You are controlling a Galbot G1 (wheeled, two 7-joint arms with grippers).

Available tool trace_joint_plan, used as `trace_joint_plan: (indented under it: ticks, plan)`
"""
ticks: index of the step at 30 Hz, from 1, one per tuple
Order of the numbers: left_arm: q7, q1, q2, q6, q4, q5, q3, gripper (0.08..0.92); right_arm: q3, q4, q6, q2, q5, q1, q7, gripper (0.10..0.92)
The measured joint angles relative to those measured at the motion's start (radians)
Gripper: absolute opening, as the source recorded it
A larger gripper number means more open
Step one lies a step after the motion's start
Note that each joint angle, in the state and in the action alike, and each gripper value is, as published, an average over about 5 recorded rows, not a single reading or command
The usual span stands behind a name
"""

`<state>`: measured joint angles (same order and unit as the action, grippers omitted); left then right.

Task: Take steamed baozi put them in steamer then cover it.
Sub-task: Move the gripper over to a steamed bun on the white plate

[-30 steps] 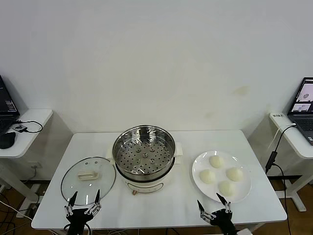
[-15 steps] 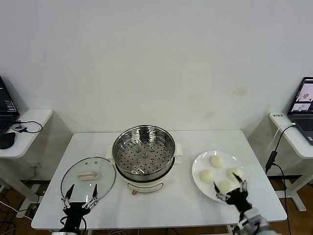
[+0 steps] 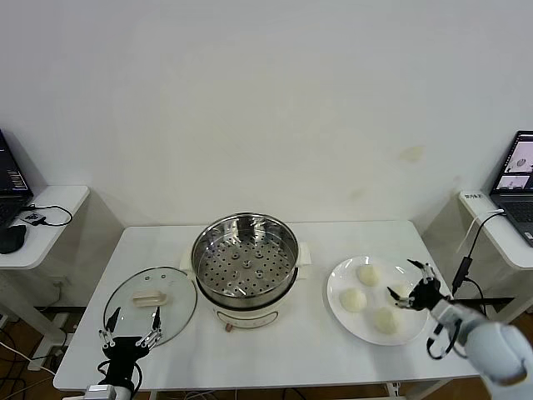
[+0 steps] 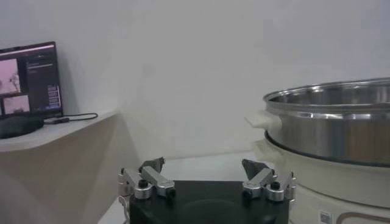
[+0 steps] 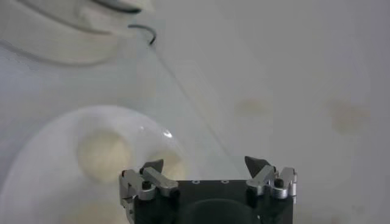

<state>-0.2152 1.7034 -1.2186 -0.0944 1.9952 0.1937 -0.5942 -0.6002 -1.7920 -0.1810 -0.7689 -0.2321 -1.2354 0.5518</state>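
Right gripper (image 3: 414,288), fingers wide, hovers over creamy round buns (image 3: 353,300) near the table's right edge, seemingly to grasp one; left gripper (image 3: 129,327) waits, fingers spread.

A glass lid (image 3: 150,304) is lying flat on the white table (image 3: 275,346) near its left front, and a white plate (image 3: 341,310) is resting at its right. Laptops (image 3: 520,175) are being displayed open on side desks (image 3: 46,204).

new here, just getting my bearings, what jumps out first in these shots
The shiny steamer stands open at the table's middle, its perforated tray bare. Right of it, four baozi sit on a white plate, with the open right gripper over them. The glass lid lies to the left.
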Motion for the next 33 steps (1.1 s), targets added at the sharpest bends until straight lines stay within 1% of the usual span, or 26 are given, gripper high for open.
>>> trace_joint_plan:
  ticks: [7,15,24,33]
  plan:
    - [-0.004,-0.005,-0.004,0.015,0.005,-0.010,-0.008,0.823,0.194,0.119,0.005,0.151,0.009,0.247,0.168,0.823]
    - [-0.006,-0.005,-0.006,0.025,0.003,-0.015,-0.010,0.823,0.499,0.274,0.049,0.219,0.026,0.552,0.335,0.823]
    - [-0.001,-0.007,0.006,0.030,-0.006,-0.013,-0.020,0.823,0.819,0.410,0.081,0.202,0.029,0.822,0.424,0.823]
    - [-0.001,-0.010,0.022,0.028,-0.017,-0.008,-0.034,0.823,1.025,0.526,0.116,0.117,-0.001,0.978,0.453,0.823]
